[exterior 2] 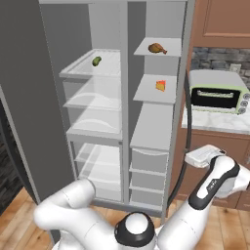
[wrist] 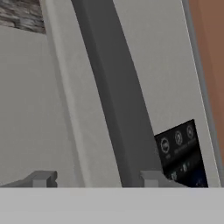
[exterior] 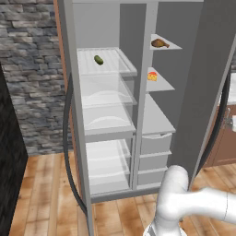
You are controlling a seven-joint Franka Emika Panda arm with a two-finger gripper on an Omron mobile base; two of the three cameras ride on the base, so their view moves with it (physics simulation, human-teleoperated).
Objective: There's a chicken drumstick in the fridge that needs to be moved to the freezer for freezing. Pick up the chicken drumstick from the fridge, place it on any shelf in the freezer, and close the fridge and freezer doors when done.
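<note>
Chicken drumstick retrieval is done: the hand, nearest, sits low beside the open fridge door, its fingertips spread apart and gripping nothing. Beyond it, both compartments stand open. Next, the arm likely must push the right door shut from its outer side. Farthest, the drumstick lies on the top right shelf, small, brown, glossy, tapering to a bone end, above a cheese wedge.
</note>
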